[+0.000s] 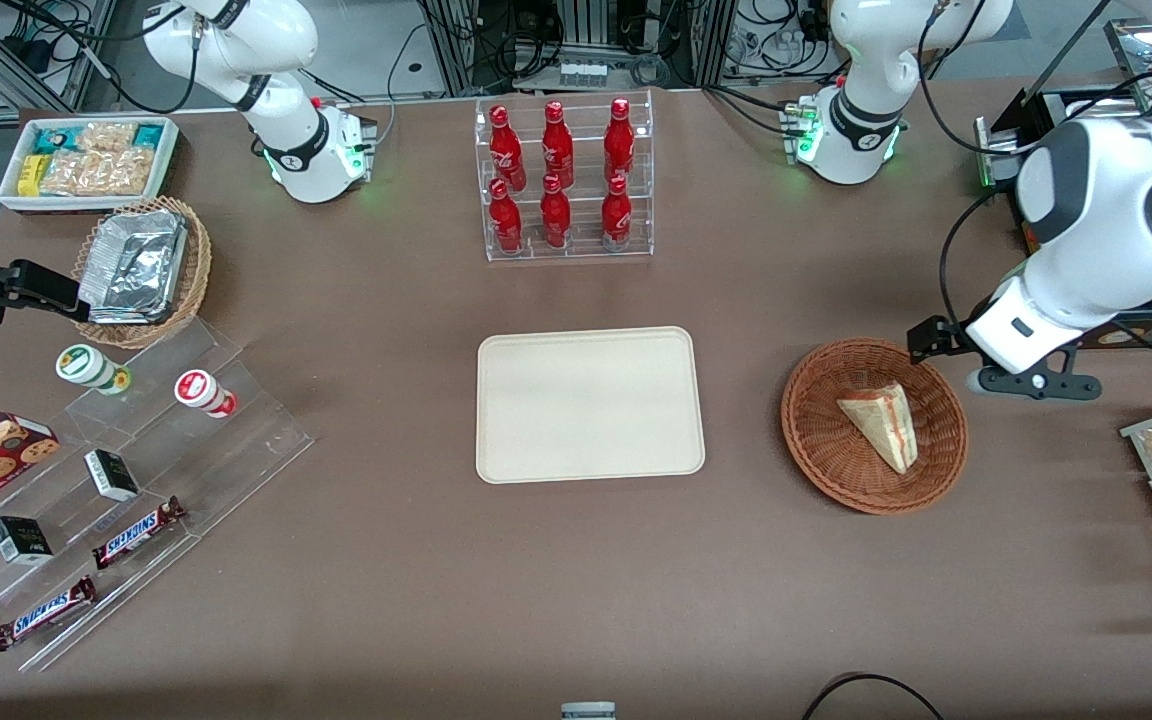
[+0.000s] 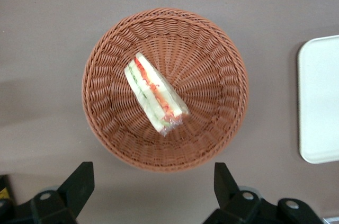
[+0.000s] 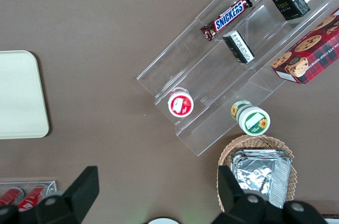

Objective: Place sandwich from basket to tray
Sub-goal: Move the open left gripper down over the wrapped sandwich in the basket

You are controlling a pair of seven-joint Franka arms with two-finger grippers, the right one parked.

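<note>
Left arm reaches in from the working end of the worktop, wrist bent downward. Its gripper (image 2: pixel 153 192) hangs raised above the worktop, holding nothing, both black fingers (image 2: pixel 79 184) spread wide apart and pointing down.

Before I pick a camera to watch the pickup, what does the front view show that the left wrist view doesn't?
Of the two, only the front view shows the red bottles in their clear rack and the whole tray. Only the left wrist view shows the sandwich's red and green filling. Both show the sandwich lying in the basket, tray nearby.
</note>
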